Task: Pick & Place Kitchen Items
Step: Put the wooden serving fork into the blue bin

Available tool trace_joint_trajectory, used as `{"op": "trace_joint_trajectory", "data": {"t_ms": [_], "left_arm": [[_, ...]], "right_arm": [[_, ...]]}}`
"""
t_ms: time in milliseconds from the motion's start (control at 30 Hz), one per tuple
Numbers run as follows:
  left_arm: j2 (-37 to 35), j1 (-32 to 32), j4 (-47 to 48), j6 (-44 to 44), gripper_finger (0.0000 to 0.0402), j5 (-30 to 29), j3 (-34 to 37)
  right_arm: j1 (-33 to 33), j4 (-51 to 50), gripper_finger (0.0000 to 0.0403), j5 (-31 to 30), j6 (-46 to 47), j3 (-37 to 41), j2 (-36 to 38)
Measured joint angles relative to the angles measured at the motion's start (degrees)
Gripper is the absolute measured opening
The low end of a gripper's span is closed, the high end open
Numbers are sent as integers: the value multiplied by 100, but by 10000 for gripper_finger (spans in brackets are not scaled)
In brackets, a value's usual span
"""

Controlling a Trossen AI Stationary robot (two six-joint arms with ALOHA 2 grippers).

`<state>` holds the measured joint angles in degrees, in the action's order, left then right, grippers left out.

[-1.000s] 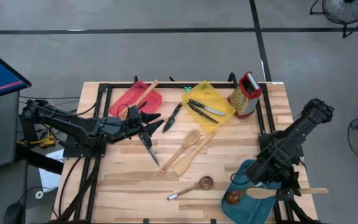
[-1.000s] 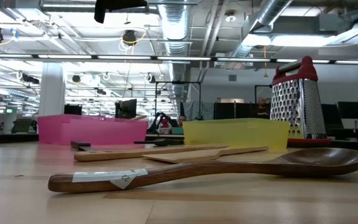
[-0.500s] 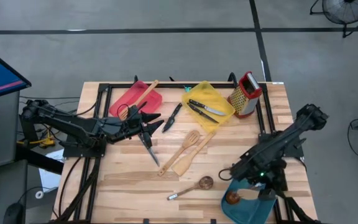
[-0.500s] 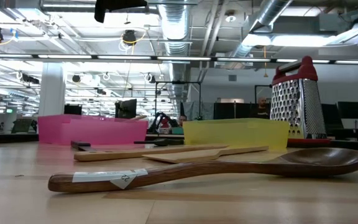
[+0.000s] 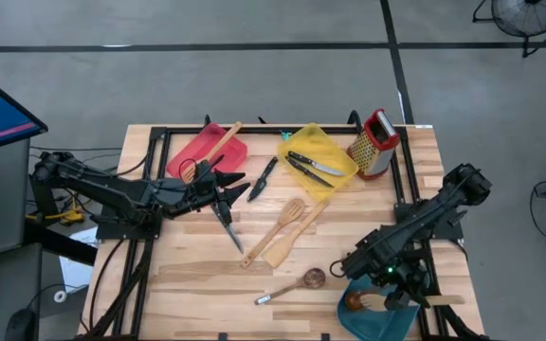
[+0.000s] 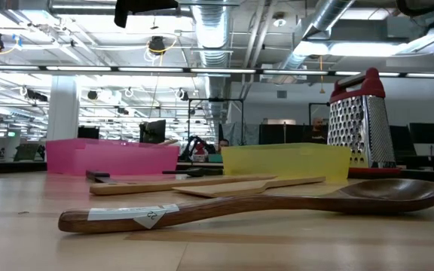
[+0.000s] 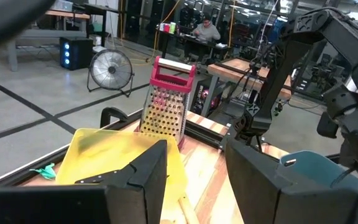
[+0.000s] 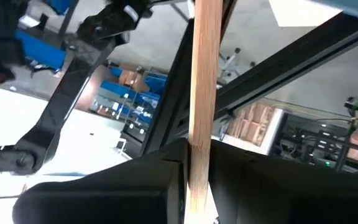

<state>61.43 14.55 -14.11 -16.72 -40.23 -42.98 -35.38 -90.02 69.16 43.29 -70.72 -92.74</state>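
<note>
My right tool (image 5: 401, 301), clamped on a wooden spatula (image 5: 441, 300) over the teal tray (image 5: 360, 319), must lower and release, while my left tool (image 5: 224, 187) waits with fingers apart.

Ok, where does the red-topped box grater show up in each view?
High view: the box grater stands at the table's far edge, right of centre, beside the yellow tray.
Low view: right side, upright, behind the tray's right end.
Left wrist view: centre, upright, just beyond the tray.
Right wrist view: not in it.
Shared landmark: the yellow tray.
</note>
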Motion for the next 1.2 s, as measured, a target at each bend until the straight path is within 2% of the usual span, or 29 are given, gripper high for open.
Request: {"op": "trace_joint_trajectory", "data": {"t_ms": [467, 1200], "left_arm": [[2, 0, 47, 145, 144, 2, 2], [2, 0, 109, 145, 144, 2, 2]], "right_arm": [[-144, -8, 38, 159, -585, -15, -570], [-168, 53, 40, -384, -584, -13, -600]]}}
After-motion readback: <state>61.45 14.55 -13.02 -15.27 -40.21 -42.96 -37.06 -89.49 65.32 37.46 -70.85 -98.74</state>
